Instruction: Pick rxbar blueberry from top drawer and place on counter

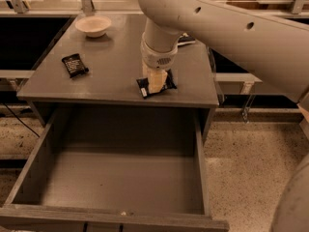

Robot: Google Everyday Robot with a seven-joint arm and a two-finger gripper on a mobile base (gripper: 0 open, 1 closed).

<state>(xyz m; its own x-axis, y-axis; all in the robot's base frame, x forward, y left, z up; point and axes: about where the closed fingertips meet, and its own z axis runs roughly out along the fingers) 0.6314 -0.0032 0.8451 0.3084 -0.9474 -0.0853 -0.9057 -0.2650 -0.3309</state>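
The bar [143,87] is lying flat on the counter [111,81], near the front edge, w/ my claw [157,80] coming straight down over its middle; can't tell whether I'm clamping it or letting go. The drawer [120,178] below is hanging open w/ nothing showing inside, so I'm judging the job nearly done. Risk: if I'm lifting off while the wrapper is sticking to me, the bar is getting dragged over the edge & dropping back into the drawer. Black packet [75,65] & bowl [93,25] are sitting well apart, not interfering.
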